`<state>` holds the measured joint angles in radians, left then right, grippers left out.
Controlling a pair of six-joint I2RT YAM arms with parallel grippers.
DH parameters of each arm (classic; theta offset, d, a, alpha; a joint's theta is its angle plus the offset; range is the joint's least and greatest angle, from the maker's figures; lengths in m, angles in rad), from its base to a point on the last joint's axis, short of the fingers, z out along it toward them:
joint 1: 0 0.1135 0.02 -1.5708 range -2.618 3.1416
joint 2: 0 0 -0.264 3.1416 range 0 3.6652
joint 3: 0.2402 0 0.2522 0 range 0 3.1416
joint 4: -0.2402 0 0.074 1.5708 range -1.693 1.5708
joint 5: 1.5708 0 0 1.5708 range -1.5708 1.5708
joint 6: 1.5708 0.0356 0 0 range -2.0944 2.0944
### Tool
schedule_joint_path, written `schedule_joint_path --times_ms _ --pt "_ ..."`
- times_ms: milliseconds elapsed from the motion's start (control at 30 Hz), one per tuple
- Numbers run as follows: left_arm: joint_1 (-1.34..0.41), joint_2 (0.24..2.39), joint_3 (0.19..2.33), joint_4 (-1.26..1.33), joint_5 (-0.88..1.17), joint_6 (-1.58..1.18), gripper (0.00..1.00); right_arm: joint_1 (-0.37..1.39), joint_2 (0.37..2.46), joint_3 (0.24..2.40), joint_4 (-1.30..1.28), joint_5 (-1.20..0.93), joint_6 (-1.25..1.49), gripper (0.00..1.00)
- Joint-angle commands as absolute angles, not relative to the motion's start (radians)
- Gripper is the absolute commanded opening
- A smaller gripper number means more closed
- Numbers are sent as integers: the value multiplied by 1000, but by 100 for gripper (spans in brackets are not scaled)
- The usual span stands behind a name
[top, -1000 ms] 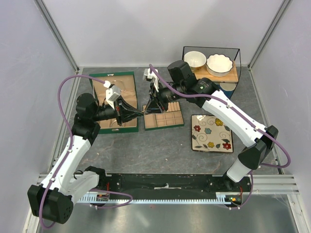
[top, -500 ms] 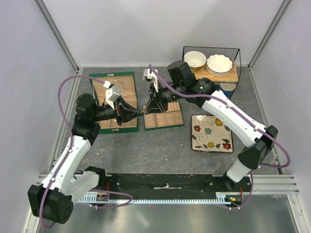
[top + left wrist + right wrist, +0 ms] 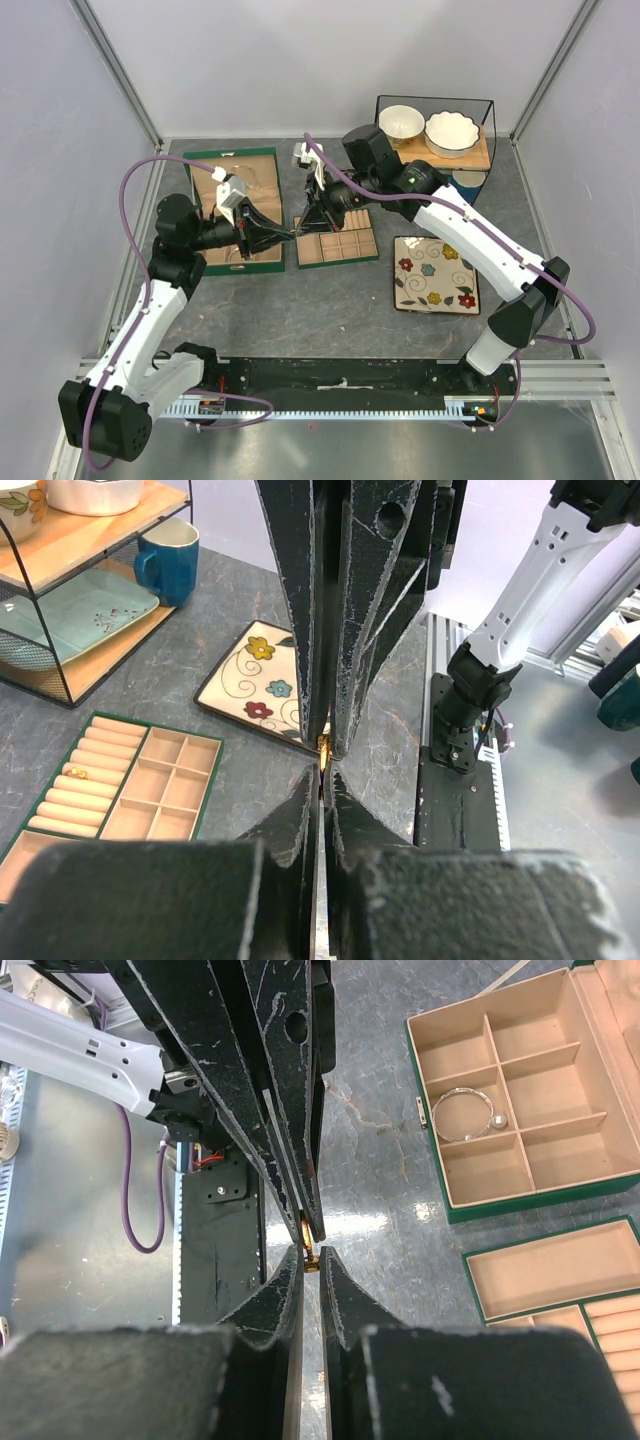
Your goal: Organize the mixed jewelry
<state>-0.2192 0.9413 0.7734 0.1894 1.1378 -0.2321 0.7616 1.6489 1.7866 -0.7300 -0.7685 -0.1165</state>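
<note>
We see the grey table (image 3: pixel 330 300) closed in by pale walls on the left, back and right. Its widest bare stretch lies between the arm bases and the objects farther back.

The green jewelry box (image 3: pixel 232 153) sits back left, close to the left wall. A wire rack (image 3: pixel 478 155) fills the back right corner, with two white bowls (image 3: pixel 401 122) on its upper shelf and a blue mug (image 3: pixel 168 562) lower down. The flowered plate (image 3: pixel 435 273) lies right of centre. The tan compartment tray (image 3: pixel 340 263) lies just beside the box, between it and the plate. These things crowd the back half, so the arms work over a narrow gap between box and tray.

The left arm bends up along the left side and reaches rightward over the box's near edge. The right arm stretches from the right base across the plate and angles down over the tray's back edge.

The left gripper (image 3: pixel 322 775) and right gripper (image 3: pixel 311 1258) meet tip to tip above the gap. Both jaws are drawn to a thin slit. A small gold piece (image 3: pixel 323 746) sits pinched at the right gripper's tips. The left jaws grip it too.

A silver bangle (image 3: pixel 433 1115) lies in a middle compartment of the box. Another tiny gold piece (image 3: pixel 80 773) rests on the tray's ring rolls.
</note>
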Motion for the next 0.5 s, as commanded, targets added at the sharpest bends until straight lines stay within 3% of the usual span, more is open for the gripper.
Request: schedule_joint_path --times_ms 0,33,67,133,300,367,467 --pt "-212 922 766 279 1161 -284 2 778 1652 1821 -715 -788 -118 2" --pt "-210 922 762 290 1161 -300 4 778 1649 1821 -715 -776 -120 1" --pt "-209 922 758 304 1161 -307 14 779 1649 1821 -716 -769 -118 0" --pt "-203 919 755 313 1161 -316 23 778 1641 1821 -716 -753 -118 0" --pt "-195 914 746 319 1155 -321 67 778 1620 1822 -719 -660 -117 0" --pt "-190 908 741 319 1154 -319 76 776 1614 1821 -722 -638 -120 0" --pt "-176 899 741 304 1146 -308 81 770 1605 1822 -738 -568 -133 0"
